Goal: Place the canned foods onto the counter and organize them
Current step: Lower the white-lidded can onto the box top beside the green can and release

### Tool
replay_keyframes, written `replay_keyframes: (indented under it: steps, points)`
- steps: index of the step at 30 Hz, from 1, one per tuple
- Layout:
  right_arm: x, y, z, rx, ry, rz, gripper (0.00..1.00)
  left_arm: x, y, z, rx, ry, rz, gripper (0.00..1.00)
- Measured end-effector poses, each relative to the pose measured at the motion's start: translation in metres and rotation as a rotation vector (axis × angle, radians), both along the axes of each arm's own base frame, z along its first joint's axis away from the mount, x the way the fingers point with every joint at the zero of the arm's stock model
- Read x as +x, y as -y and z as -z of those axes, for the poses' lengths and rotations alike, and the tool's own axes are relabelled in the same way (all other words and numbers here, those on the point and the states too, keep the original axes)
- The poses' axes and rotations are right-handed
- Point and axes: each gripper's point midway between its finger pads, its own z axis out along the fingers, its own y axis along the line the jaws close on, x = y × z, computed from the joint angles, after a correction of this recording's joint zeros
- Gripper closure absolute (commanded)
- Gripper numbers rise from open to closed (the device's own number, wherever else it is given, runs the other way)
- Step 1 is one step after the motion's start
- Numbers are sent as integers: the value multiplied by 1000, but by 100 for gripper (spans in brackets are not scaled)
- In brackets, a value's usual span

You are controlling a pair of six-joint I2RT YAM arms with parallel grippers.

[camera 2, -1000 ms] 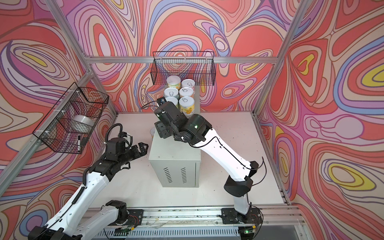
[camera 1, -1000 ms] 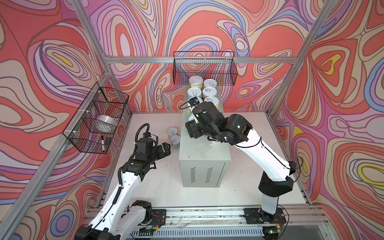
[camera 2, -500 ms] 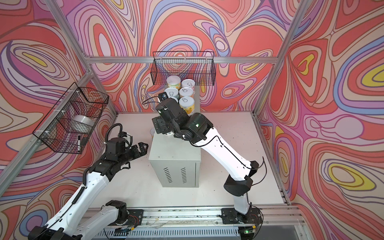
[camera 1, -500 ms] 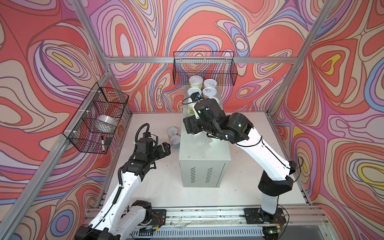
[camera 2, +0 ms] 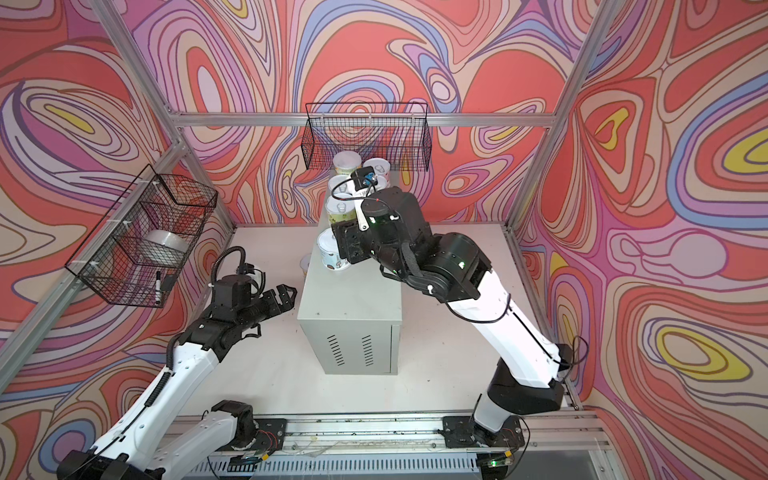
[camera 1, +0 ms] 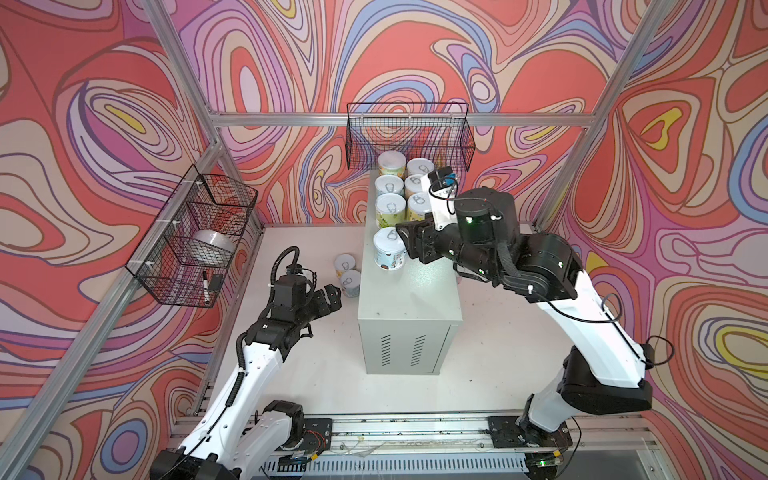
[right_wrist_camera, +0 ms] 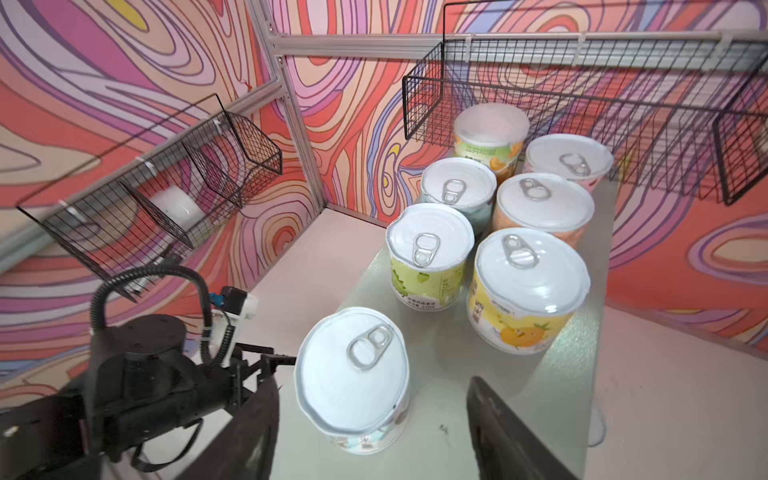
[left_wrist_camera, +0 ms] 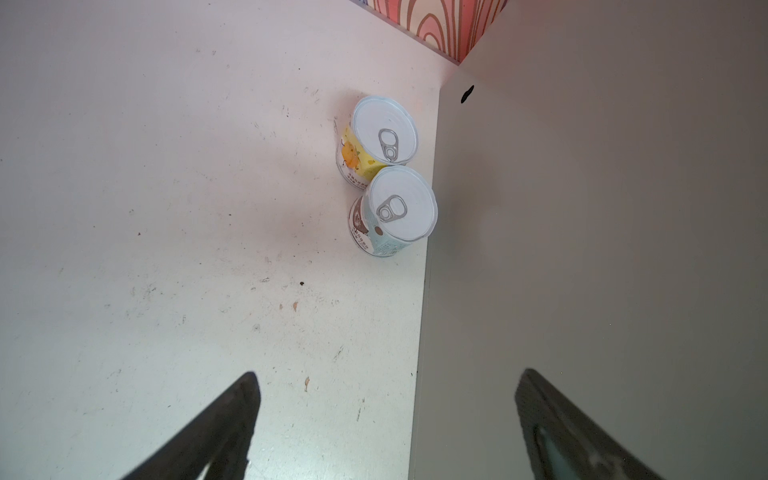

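Observation:
The counter (camera 1: 409,307) is a grey cabinet carrying several canned foods in two rows at its back (camera 1: 390,208). A pale blue can (camera 1: 389,249) (right_wrist_camera: 353,374) stands alone in front of them at the counter's left edge. My right gripper (camera 1: 402,245) (right_wrist_camera: 372,384) is open, its fingers to the right of this can and clear of it. Two more cans, one yellow (left_wrist_camera: 384,135) and one pale blue (left_wrist_camera: 401,203), stand on the white table against the counter's side. My left gripper (camera 1: 328,297) (left_wrist_camera: 389,372) is open and empty just short of them.
A black wire basket (camera 1: 409,137) hangs on the back wall just above the rear cans. Another basket (camera 1: 195,232) on the left wall holds a white tape roll (camera 1: 212,245) and a marker (camera 1: 205,286). The left arm (right_wrist_camera: 145,382) is low beside the counter.
The right gripper has drawn back to the right off the pale blue can, which now stands uncovered on the counter. The left arm has not moved.

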Motion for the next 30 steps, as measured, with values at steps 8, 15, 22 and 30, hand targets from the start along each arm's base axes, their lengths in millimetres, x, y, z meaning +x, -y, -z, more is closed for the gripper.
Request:
replay_keyframes:
  steps: [8,15,22,30]
  points:
    - [-19,-22,40,-31,-114,-77,44,6,0,-8,3,9,-3,4]
    - [-29,-27,51,-25,-173,-107,45,11,1,-8,7,3,-4,4]
    - [-37,-35,72,-40,-242,-150,45,13,1,-4,10,-10,-3,4]
    - [-44,-49,81,-12,-278,-211,44,13,1,-2,11,-19,-3,5]
